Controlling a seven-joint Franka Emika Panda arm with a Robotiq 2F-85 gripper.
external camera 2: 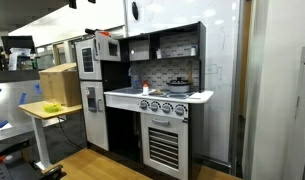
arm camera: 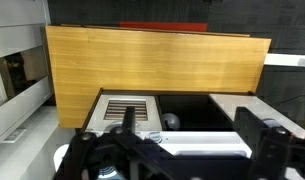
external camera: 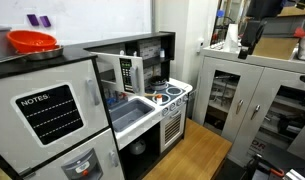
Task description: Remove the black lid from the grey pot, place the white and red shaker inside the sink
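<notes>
Claw [arm camera: 172, 148] released, empty, well apart from the toy kitchen [external camera 2: 162, 140]; grey pot [external camera 2: 179, 83] on stove [external camera: 169, 98] near sink [external camera: 132, 110]

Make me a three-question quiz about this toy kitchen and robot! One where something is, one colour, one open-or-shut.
1. Where is the big round red-orange bowl?
A) in the sink
B) on top of the white toy fridge
C) on the floor

2. What colour is the rectangular board marked NOTES on that fridge?
A) black
B) yellow
C) green

3. How is the robot's gripper?
A) shut on a lid
B) shut on a bowl
C) open, holding nothing

Answers: 1 B, it sits on the fridge's top; 2 A, white letters on black; 3 C, the wrist view shows its fingers apart, nothing between.
</notes>
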